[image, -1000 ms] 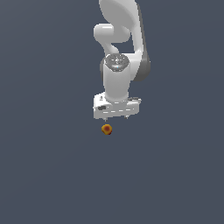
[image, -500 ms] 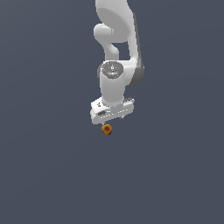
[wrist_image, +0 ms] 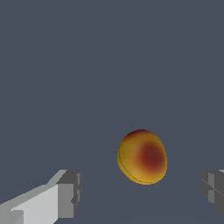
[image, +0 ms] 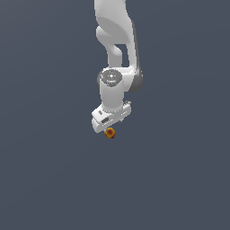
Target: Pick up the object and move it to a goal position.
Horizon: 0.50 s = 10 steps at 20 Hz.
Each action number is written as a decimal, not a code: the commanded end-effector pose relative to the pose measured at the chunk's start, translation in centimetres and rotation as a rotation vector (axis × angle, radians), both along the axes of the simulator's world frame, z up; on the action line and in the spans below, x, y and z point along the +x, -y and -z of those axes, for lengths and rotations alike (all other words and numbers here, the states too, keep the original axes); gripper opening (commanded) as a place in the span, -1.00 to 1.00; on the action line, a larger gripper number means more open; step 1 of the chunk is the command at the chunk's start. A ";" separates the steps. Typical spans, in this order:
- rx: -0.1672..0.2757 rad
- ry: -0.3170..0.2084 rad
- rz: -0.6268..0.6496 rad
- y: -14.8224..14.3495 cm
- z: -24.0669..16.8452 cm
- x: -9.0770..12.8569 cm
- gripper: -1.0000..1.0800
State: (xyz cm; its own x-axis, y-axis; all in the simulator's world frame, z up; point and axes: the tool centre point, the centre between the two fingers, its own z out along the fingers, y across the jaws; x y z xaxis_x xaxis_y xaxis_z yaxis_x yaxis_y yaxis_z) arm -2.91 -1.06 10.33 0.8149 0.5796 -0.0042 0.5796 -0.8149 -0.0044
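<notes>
1. The step in hand looks like the approach before the grasp. In the exterior view the white arm (image: 117,54) hangs down from the top of the frame, and the gripper (image: 109,127) sits right above the object (image: 109,133), a tiny orange-yellow ball with a dark red spot, which peeks out just under the gripper's lower edge. Nothing suggests the ball is off the plain grey ground (image: 49,179) yet (the flat shading makes height hard to judge).

2. The wrist view, read from its left edge across: one grey finger pad (wrist_image: 70,194), then a clear gap, then the ball (wrist_image: 142,156), then another gap, then the other pad at the far edge. The jaws stand spread wide — neither pad touches the ball, and nothing is held.

3. The ball lies between the two fingers, about midway, so it is roughly centred.

4. The next move, as I judge it, calls for a short further descent and then closing squarely on the ball — a small round thing may roll if one pad arrives first. No goal marker is visible.
</notes>
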 end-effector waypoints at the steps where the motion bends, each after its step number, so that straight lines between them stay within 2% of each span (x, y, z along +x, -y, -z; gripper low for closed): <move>1: 0.000 0.002 -0.055 0.3 0.6 -0.2 0.92; 10: -0.001 0.006 -0.170 0.8 1.8 -0.7 0.92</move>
State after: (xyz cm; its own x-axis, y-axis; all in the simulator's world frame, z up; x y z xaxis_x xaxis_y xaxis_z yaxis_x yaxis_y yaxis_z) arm -3.54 -1.82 8.70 0.7161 0.6980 -0.0010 0.6980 -0.7161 -0.0009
